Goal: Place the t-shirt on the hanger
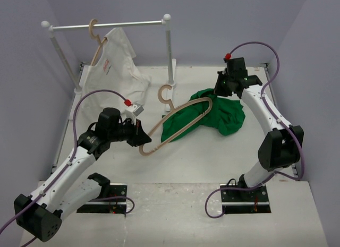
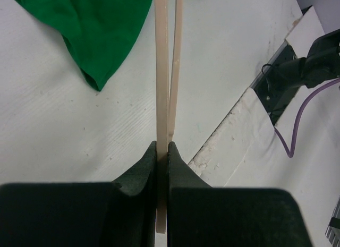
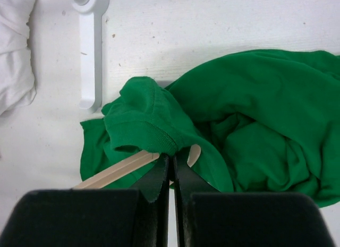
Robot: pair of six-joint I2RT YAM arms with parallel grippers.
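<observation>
The left gripper [image 2: 163, 147] is clamped on one end of the hanger [image 2: 161, 71], apparently to steady it so its far tip can feed into the shirt [image 3: 265, 114], which lies bunched on the table [image 1: 202, 162] around that tip. The right gripper [image 3: 171, 158] is pressed together on a fold of green cloth by the ribbed collar, seemingly holding the opening up over the hanger's tip, which shows just beside its fingers. The left arm is raised, forearm stretched forward, wrist turned inward toward the shirt. The right arm rises from its elbow, reaches forward and bends its wrist down over the cloth.
</observation>
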